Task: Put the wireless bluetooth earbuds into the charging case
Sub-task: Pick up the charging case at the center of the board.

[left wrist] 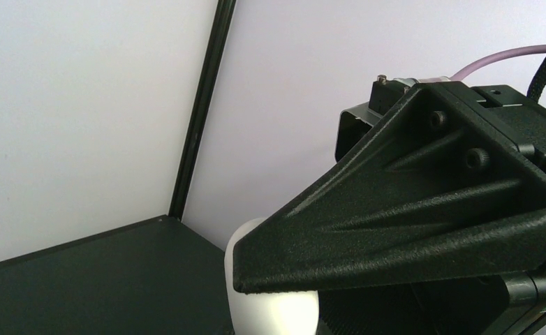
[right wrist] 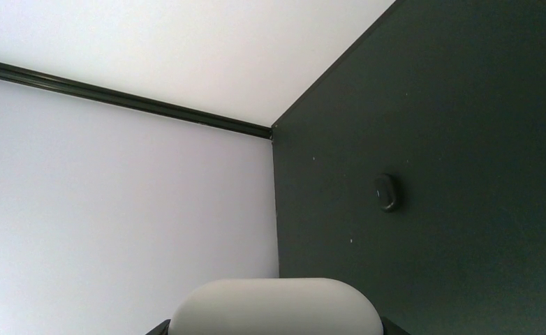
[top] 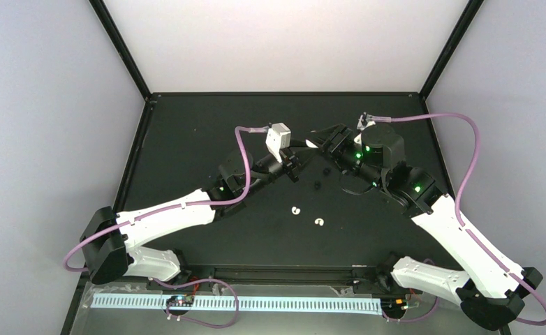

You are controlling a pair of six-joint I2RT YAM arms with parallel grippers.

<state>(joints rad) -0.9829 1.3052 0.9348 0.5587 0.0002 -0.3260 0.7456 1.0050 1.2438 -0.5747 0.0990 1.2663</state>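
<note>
Top external: 2 white earbuds (top: 296, 209); right wrist: case (right wrist: 276, 307)

We log: left arm (top: 165, 213) and right arm (top: 466, 241) share white shells, black joints, and black bases at the tabletop's (top: 186, 139) near edge. A purple cable (top: 474, 150) loops off each. Green lights (top: 368, 149) dot the right arm. Left end effector (top: 293, 167) and right end effector (top: 320, 142) are black. Two socket screws (left wrist: 439, 118) sit in textured black housing.
</note>
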